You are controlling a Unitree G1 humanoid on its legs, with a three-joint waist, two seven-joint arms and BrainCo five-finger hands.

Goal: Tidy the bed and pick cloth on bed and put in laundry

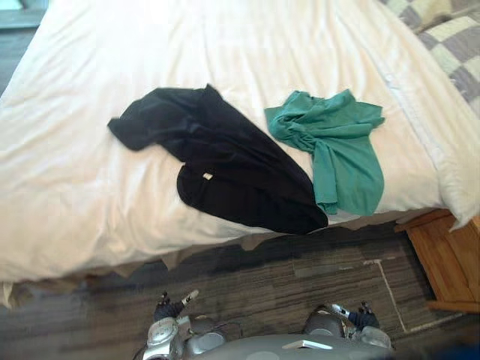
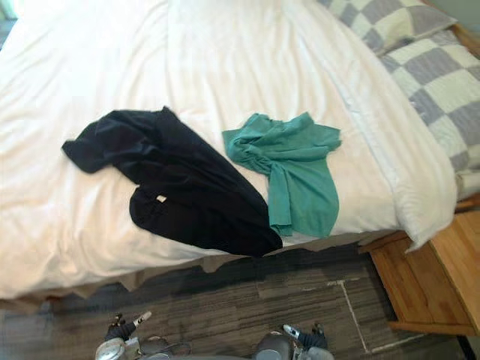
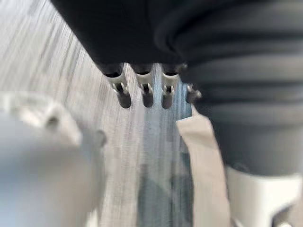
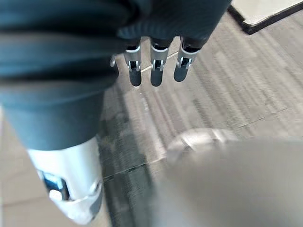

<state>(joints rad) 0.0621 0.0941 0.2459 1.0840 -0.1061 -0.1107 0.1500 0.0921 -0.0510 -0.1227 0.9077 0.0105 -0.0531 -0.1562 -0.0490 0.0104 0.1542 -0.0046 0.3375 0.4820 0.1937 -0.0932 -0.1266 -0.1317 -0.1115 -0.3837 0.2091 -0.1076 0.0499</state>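
Left robot hand (image 3: 146,92): hangs low at the near left, over the floor and short of the bed. Its fingers are straight and slightly apart, pointing down, with nothing in them.
Bed (image 1: 225,52): covered by a white duvet that looks fairly smooth, with soft creases on the left side. Its near edge hangs over the floor.
Black cloth (image 1: 225,165): lies crumpled on the duvet, left of the middle. It runs slantwise from a far-left sleeve to a broad end at the bed's near edge. A small pale tag (image 1: 208,176) shows on it.
Green cloth (image 1: 341,150): lies on the duvet just right of the black cloth. It is bunched at its far end, and one flat part reaches toward the near edge. The near ends of the two cloths come very close, though I cannot tell whether they touch.
Right robot hand (image 4: 156,71): hangs low at the near right, over the floor and apart from the bed. Its fingers are straight and loosely spread, holding nothing.
Floor (image 1: 300,277): dark streaked boards between the robot and the bed.
Checked pillows (image 2: 420,60): grey and cream squares at the far right of the bed, past the duvet's folded edge.
Wooden cabinet (image 2: 442,277): light brown, standing on the floor at the near right, beside the bed's corner.
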